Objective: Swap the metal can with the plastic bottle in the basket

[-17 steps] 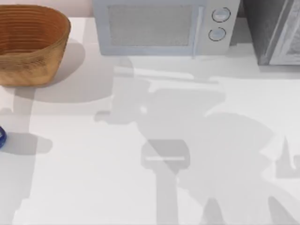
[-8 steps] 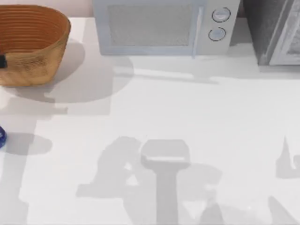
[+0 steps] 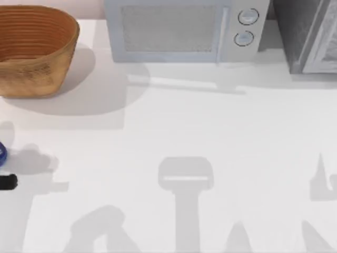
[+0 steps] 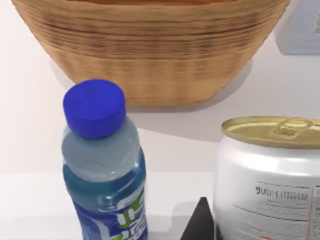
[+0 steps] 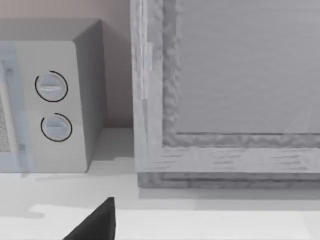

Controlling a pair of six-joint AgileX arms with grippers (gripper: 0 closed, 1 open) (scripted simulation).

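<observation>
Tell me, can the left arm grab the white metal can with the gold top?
Yes, it already has it. In the left wrist view the white metal can with the gold top is between the gripper's fingers, beside the blue-capped clear plastic bottle, apart from it, nothing between it and the wrist.

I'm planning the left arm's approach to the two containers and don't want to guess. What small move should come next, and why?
Probably set the metal can down with the left gripper and let go. In the left wrist view the can is between the gripper's fingers and the plastic bottle stands upright on the table in front of the basket, not held, with the can nearest.
</observation>
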